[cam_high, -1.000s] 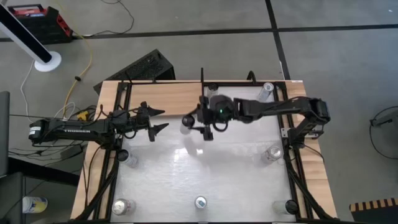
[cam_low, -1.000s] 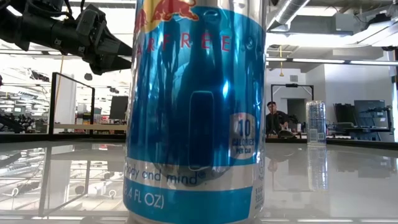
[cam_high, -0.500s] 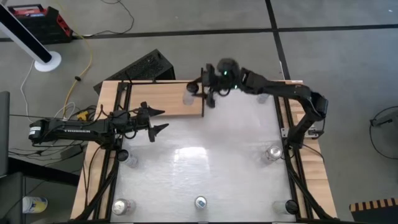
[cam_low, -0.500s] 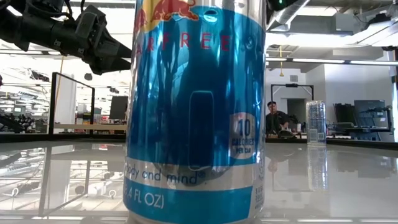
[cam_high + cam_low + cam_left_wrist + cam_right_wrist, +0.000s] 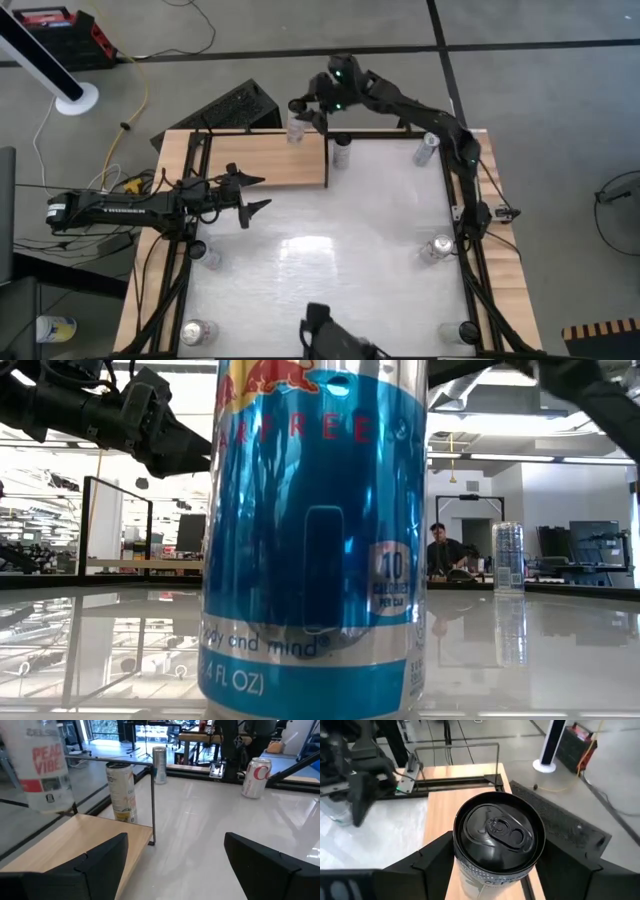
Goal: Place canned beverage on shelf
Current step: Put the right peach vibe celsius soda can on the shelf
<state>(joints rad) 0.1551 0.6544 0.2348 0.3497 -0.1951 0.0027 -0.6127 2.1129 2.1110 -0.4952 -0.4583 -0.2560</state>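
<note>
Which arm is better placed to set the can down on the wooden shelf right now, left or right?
Right. The right gripper already holds the black-topped can between its fingers, above the far edge of the shelf. The left gripper is open and empty, near the shelf's front edge.

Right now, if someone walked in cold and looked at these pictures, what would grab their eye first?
Probably the right hand, stretched to the far edge of the table and gripping a black-topped can above the pale wooden shelf. Next, the big blue can standing right against the low camera and filling much of its view. The left hand hangs open over the table by the shelf's near edge.
</note>
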